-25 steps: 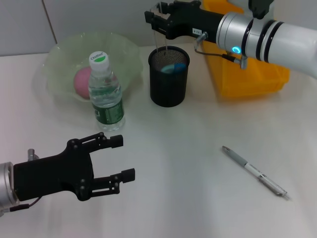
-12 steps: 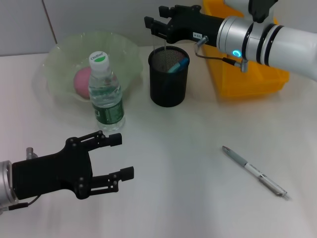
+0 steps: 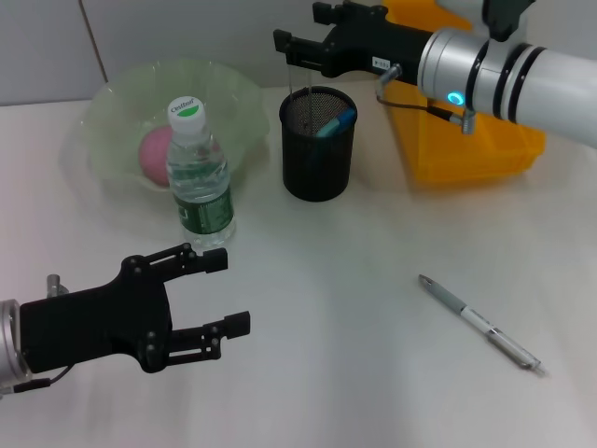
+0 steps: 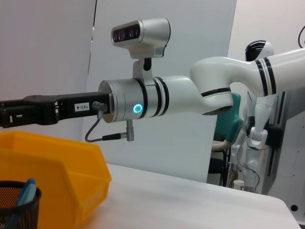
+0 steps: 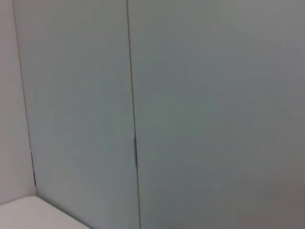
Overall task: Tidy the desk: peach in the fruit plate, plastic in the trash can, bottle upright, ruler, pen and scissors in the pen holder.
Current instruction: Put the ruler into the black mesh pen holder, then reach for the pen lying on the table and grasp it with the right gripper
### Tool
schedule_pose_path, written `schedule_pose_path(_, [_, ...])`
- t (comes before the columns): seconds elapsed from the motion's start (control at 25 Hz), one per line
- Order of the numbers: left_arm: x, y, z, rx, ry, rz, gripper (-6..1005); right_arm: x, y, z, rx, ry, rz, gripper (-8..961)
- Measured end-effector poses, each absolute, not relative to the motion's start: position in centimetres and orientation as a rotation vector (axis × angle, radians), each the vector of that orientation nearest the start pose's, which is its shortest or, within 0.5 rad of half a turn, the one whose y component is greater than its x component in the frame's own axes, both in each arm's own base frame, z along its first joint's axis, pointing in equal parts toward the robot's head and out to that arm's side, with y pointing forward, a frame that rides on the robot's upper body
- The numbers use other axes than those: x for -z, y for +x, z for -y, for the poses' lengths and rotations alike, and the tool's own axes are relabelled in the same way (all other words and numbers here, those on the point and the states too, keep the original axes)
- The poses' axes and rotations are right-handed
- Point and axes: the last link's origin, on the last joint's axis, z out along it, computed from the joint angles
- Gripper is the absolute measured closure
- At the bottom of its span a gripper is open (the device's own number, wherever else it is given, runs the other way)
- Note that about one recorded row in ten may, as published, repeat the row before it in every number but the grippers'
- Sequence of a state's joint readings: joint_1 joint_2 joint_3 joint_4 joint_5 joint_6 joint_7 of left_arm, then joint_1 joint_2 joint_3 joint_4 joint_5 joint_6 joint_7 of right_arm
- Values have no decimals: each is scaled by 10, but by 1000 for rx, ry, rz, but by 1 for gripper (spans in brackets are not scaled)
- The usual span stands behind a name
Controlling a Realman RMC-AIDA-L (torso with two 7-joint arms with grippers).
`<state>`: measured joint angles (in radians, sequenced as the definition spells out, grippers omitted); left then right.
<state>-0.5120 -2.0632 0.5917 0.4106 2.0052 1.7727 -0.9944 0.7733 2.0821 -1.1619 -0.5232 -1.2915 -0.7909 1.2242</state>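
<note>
My right gripper [image 3: 303, 28] hovers open just above the black mesh pen holder [image 3: 318, 149], at the back of the table. A blue-handled item [image 3: 337, 121] leans inside the holder against its rim. A thin clear strip [image 3: 291, 77], perhaps the ruler, rises from the holder toward the fingers. The silver pen [image 3: 480, 324] lies on the table at the front right. The bottle [image 3: 199, 177] stands upright with its green-marked cap on. The pink peach [image 3: 154, 154] sits in the pale green fruit plate [image 3: 121, 93]. My left gripper [image 3: 231, 291] is open at the front left, holding nothing. Plastic is out of view.
A yellow bin [image 3: 476, 145] stands behind and right of the holder, under my right forearm. The left wrist view shows that bin [image 4: 57, 162], the holder's rim [image 4: 16, 210] and my right arm. The right wrist view shows only a wall.
The blue item in the holder went from lying low to leaning on the rim. My right gripper drifted slightly right above the holder. The left gripper barely moved.
</note>
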Motion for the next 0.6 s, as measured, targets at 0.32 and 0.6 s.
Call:
schedule_pose_path(0.32, [20, -263, -280, 1012, -2802, 336, 197, -10, 182, -427, -950, -2198, -543, 165])
schedule_pose_path(0.6, [20, -264, -279, 1008, -2799, 341, 198, -36, 182, -394, -945, -2351, -555, 165])
